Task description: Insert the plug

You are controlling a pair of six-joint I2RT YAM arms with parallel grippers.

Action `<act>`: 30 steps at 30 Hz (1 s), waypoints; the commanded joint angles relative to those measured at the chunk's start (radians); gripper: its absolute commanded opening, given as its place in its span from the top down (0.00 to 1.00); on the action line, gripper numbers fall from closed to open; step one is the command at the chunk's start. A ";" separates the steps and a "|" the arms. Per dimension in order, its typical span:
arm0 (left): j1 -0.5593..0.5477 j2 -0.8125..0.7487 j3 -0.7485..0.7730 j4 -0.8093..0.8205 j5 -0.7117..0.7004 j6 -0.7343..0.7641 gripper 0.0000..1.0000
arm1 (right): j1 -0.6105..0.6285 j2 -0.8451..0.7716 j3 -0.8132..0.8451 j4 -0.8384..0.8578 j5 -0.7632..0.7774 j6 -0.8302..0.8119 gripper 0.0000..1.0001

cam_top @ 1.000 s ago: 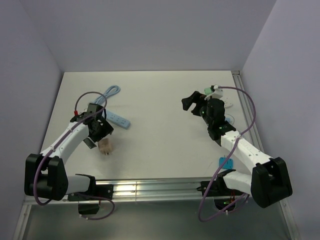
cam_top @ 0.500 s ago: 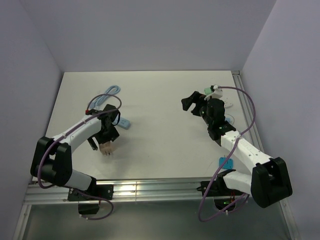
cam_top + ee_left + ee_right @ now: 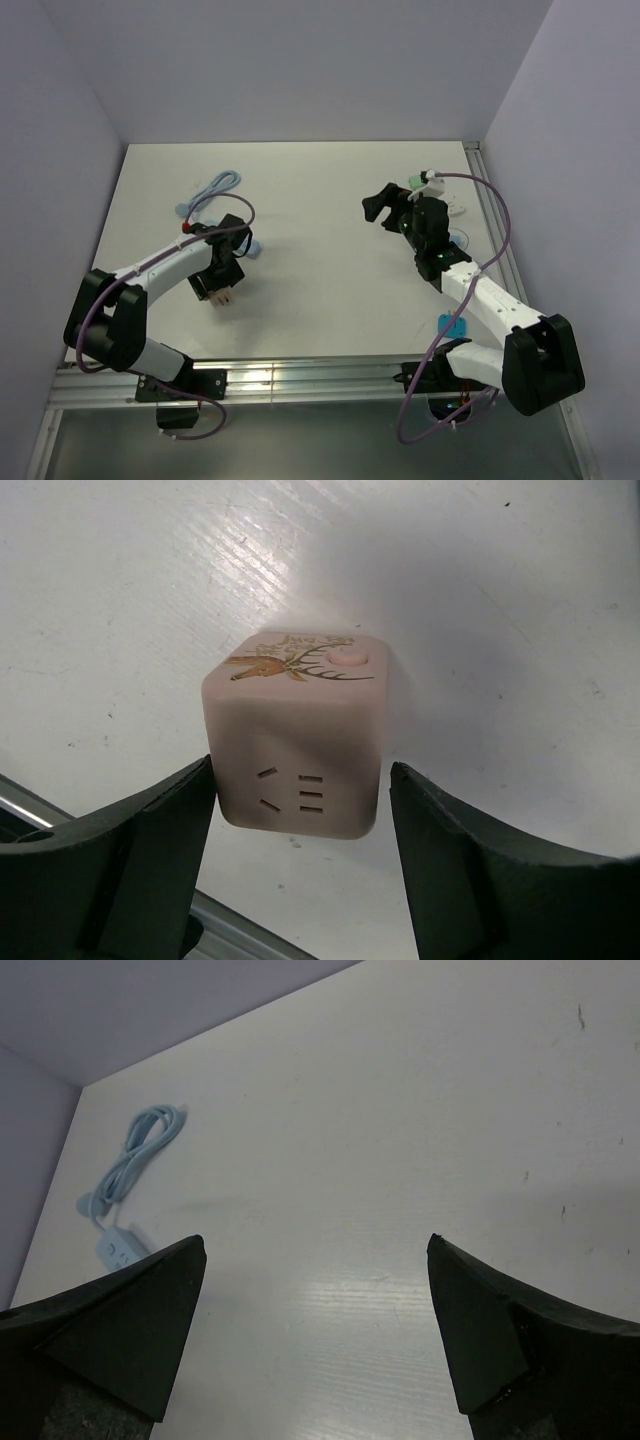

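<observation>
— Where is the left hand?
— Low over the worktop, with a pink cube socket standing between its fingers. The cube's slotted face is turned to the wrist camera, and a deer picture is on top. The finger on the left of that view touches or nearly touches the cube's side. The other finger stands a little apart, so the hand is spread around the cube, not clamped on it.
— And beyond that hand?
— Just past it lies a pale blue power strip, and farther out is its coiled cable.
— The right hand?
— It is held above the worktop, fingers wide apart, with nothing between them. Far ahead to its left, its wrist view shows the same strip and coil. To its right lie small white pieces, too small to tell what they are.
</observation>
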 commanded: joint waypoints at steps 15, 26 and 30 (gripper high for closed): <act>-0.134 0.019 -0.025 0.285 0.075 0.080 1.00 | 0.038 0.041 0.132 -0.192 0.145 -0.013 0.02; -0.398 0.258 0.147 0.388 0.022 0.170 1.00 | -0.088 0.046 0.266 -0.539 0.193 0.065 0.01; -0.415 0.291 0.169 0.433 0.031 0.222 1.00 | -0.157 0.020 0.244 -0.640 0.219 0.065 0.01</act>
